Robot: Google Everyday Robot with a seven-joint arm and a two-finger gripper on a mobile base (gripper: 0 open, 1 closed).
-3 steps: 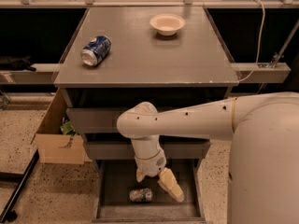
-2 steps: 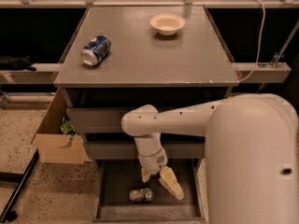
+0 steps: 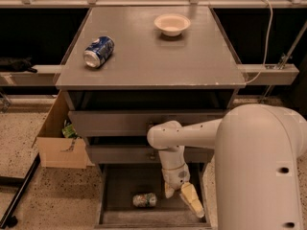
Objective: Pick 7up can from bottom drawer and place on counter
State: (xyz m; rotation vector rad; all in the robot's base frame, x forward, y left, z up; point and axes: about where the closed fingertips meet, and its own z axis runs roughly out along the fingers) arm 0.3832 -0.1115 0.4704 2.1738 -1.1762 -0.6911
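The 7up can (image 3: 145, 200), small and silvery with green marks, lies on its side on the floor of the open bottom drawer (image 3: 120, 186). My gripper (image 3: 181, 198) hangs down inside the drawer, just right of the can and apart from it. Its pale yellow fingers (image 3: 193, 201) are spread, with nothing between them. The white arm reaches in from the right and hides the drawer's right part. The counter (image 3: 153, 51) is the grey cabinet top above.
A blue and white can (image 3: 98, 51) lies on its side at the counter's left. A white bowl (image 3: 172, 24) stands at the back of the counter. A cardboard box (image 3: 60, 140) sits on the floor left of the cabinet. Two shallower drawers are above the open one.
My arm has shifted a little to the right and the gripper has moved slightly right with it. The 7up can has not moved.
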